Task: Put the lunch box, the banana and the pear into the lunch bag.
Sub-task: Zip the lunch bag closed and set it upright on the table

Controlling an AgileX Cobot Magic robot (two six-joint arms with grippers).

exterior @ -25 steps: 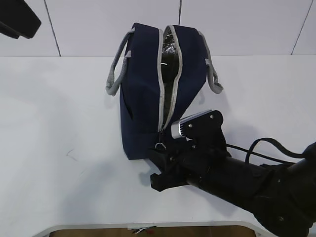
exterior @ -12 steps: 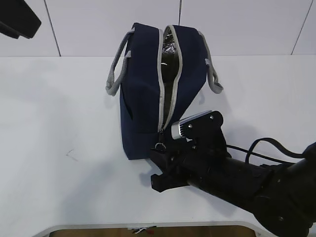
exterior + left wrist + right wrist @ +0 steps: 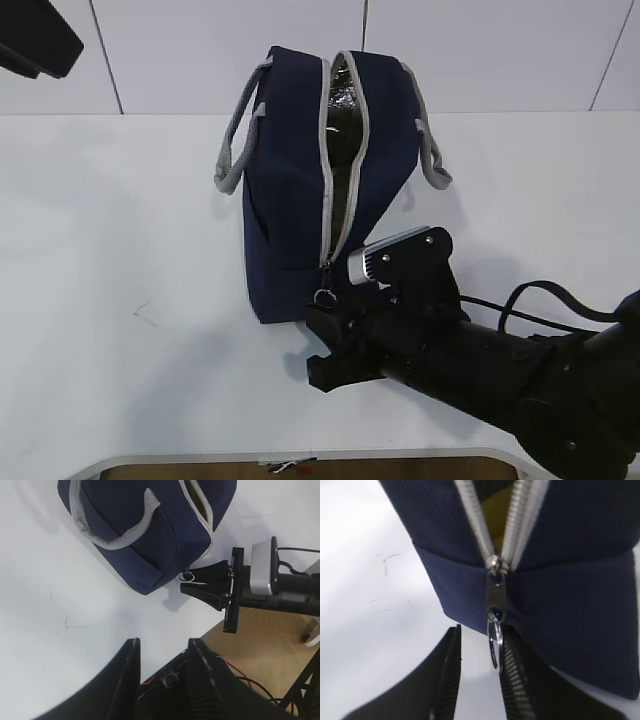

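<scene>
The navy lunch bag point(image 3: 290, 200) stands on the white table with its grey zipper open along the top. It also shows in the left wrist view point(image 3: 150, 530) and the right wrist view point(image 3: 570, 590). My right gripper point(image 3: 318, 335) is open at the bag's near end. In the right wrist view point(image 3: 480, 630) the zipper pull point(image 3: 495, 595) hangs down, and its metal ring point(image 3: 495, 640) lies between the jaws, close against the right finger. A yellow patch point(image 3: 500, 510) shows inside the opening; I cannot tell which fruit it is. The lunch box is not in view. My left gripper point(image 3: 162, 645) is open and empty, high above the table.
The bag's grey handles point(image 3: 235, 150) hang out to both sides. The table's near edge point(image 3: 300, 458) runs just below my right arm, with a wooden surface point(image 3: 270, 645) beyond it. Part of the left arm point(image 3: 35, 40) shows at the top left.
My right gripper has stayed where it was. The bag and the zipper pull have not moved.
</scene>
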